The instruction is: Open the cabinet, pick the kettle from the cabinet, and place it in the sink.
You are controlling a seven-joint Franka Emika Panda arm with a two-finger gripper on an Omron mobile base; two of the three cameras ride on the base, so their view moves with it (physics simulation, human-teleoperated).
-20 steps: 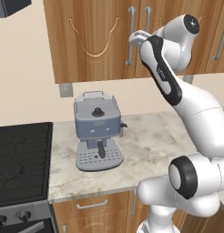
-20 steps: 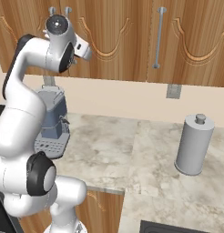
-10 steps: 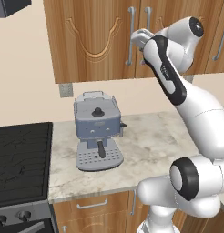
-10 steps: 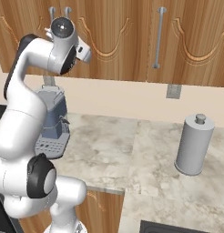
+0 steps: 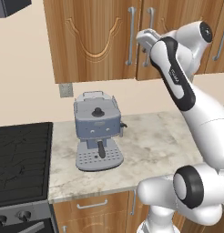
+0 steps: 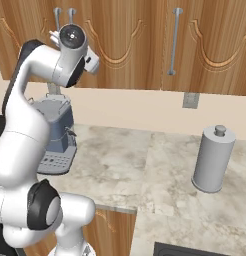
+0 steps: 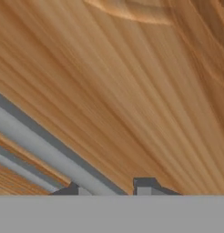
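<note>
One cabinet door slightly ajar; gripper (image 7: 107, 187) at the bar handle (image 7: 45, 148), jaws slightly apart, straddling it, grip unconfirmed. Full opening, kettle retrieval and sink placement all outstanding.

Bright even rendered light, soft shadows, close-up hand view blurry

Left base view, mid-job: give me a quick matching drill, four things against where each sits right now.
Things:
1. coffee machine
2. stovetop
3. cabinet
4. gripper

Places:
A. on the wall above the counter, one door slightly ajar
B. far left, beside the counter
C. up at the silver door handles
D. standing on the marble counter

Pairs: 1-D, 2-B, 3-A, 4-C
</note>
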